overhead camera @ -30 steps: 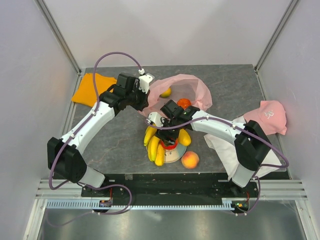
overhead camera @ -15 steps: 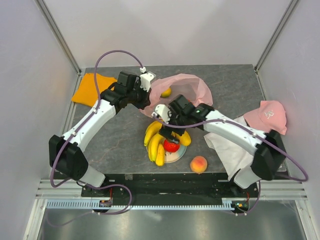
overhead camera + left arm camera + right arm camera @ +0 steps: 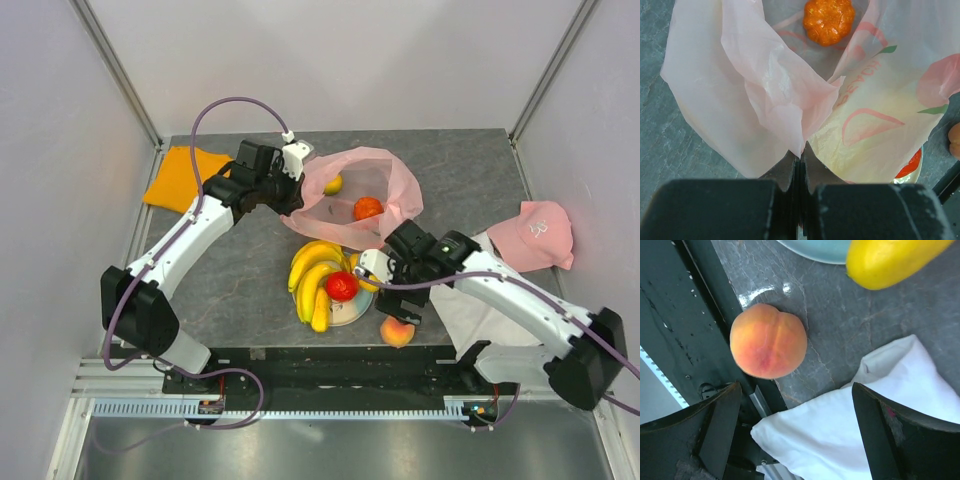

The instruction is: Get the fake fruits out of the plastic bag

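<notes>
Top external view: the bag is seen lying open on the table, behind the plate. Its near-left edge is gripped by the left gripper. In the left wrist view the jaws are shown pressed together on a fold of the thin film.

Two fruits are recorded inside the bag: an orange fruit and a yellow fruit.

Four items are recorded outside it. The banana bunch is laid partly over the plate. The red fruit is set on the plate, touching the bananas. Another yellow fruit is at the plate's right edge. The peach is placed on the table at its near edge, just right of the plate.

The right gripper is held over the peach with its jaws spread wide and nothing between them. In the right wrist view the peach is seen clear of both fingers, with the white cloth just beside it.

A cap is noted at the right edge of the table and an orange cloth at the far left corner.
</notes>
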Controlling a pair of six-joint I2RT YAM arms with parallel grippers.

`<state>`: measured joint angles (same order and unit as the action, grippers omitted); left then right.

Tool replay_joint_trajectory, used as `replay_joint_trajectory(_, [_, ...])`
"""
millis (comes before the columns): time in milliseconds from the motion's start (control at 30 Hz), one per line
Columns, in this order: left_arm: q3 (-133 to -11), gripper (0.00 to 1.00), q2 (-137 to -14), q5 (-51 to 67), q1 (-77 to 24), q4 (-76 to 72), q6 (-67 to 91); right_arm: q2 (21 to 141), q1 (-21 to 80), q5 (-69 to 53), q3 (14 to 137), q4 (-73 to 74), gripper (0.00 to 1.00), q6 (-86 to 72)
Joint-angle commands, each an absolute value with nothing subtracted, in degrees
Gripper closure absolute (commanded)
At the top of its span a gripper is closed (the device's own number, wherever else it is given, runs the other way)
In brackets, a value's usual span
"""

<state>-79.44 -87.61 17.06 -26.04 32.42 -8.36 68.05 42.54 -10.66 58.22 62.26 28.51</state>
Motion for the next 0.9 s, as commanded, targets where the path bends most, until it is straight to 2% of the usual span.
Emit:
replay_joint_trajectory(0, [-81.39,0.98,-87.37,18.28,-25.93,30.50,-7.12,75.92,42.98,-11.69,58.80,64.07,0.02,30.15])
replay_joint_trajectory(267, [-79.46,0.98,-84.82,16.52,-25.84,30.59,-8.35,83.75,46.05,-12.66,61.26,65.03,0.02,31.55])
replay_joint_trajectory(500, [-78.31,0.98,-83.85,16.26,-25.84,30.32,-8.79,83.32,48.60,-13.98,60.12,66.80,0.02,32.70])
replay_joint_trajectory(733, [-78.66,0.98,-84.02,16.35,-25.84,30.41,-8.79,85.51,50.89,-6.77,57.57,61.35,0.02,30.15])
replay_joint_trajectory(767, [-78.75,0.98,-84.02,16.35,-25.84,30.41,-8.79,85.95,50.89,-6.68,57.57,61.00,0.14,30.15])
replay_joint_trajectory(833, [-78.84,0.99,-84.11,16.09,-25.84,30.32,-8.79,86.39,50.89,-6.33,57.57,60.21,0.31,30.06])
replay_joint_trajectory(867, [-78.92,0.98,-84.11,16.26,-25.84,30.32,-8.88,86.66,50.98,-6.15,57.66,60.21,0.44,29.80])
